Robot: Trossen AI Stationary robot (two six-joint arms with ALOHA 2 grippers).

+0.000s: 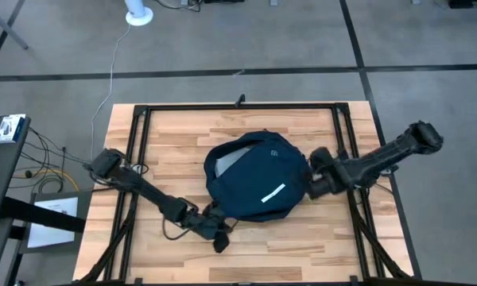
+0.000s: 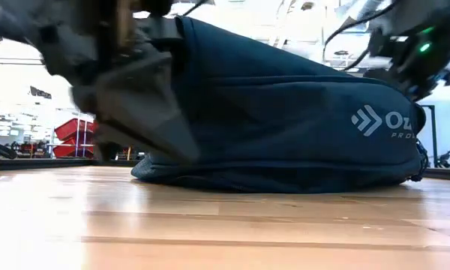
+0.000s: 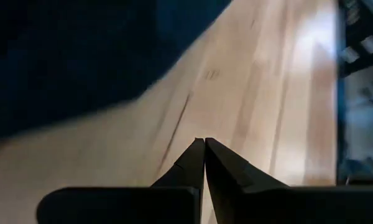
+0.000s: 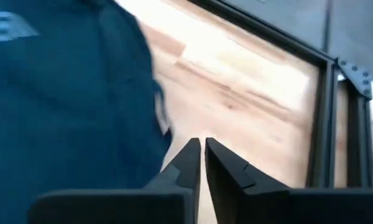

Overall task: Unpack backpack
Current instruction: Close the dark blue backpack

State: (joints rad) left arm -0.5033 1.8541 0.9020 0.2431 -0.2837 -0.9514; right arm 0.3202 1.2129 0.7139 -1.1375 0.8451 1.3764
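Observation:
The dark navy backpack lies flat on the wooden table's middle, its white stripe facing up and its white logo showing in the low view. A pale grey inside shows at its far left. My left gripper is shut and low over bare wood by the backpack's near left edge, holding nothing. My right gripper is shut close beside the backpack's right side. My right gripper's shut fingertips stand right at the backpack's right side, slanting down from the table's right. Whether they touch the fabric, I cannot tell. Nothing sits between the fingers.
A black metal frame runs along the table's far edge and down both sides. Bare wood lies near the front edge. Cables and a side stand are off the table's left.

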